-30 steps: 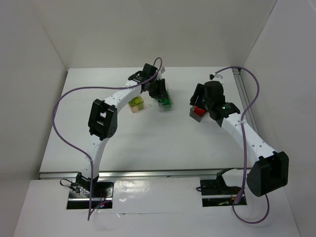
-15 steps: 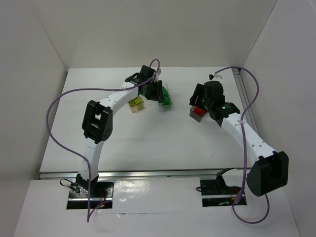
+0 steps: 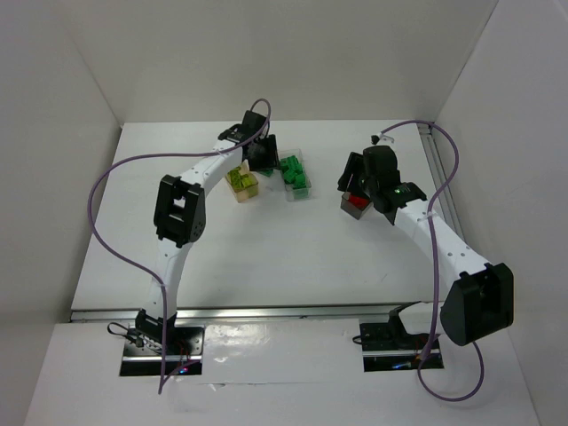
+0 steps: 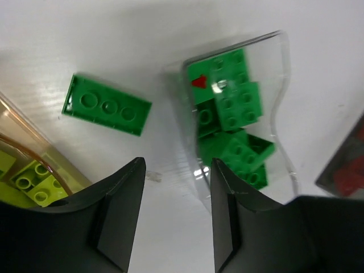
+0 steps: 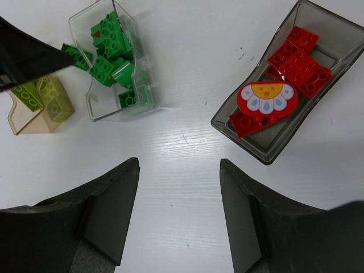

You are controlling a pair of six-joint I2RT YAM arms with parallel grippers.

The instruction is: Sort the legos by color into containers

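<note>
Nearest us, our right gripper (image 5: pixel 177 170) hangs with jaws apart and empty, just beside the grey bin (image 5: pixel 335 48) of red bricks (image 5: pixel 298 62). Farther back, the clear bin (image 4: pixel 274 108) holds green bricks (image 4: pixel 236 102) and the orange bin (image 4: pixel 51 154) holds yellow-green bricks (image 4: pixel 31 176). Our left gripper (image 4: pixel 177 168) hovers there, jaws parted and empty, near a loose green brick (image 4: pixel 106 105) lying on the table (image 3: pixel 266 248) between those two bins.

Parted left pincer (image 4: pixel 177 165), right pincer (image 5: pixel 179 165) (arms outstretched)
</note>
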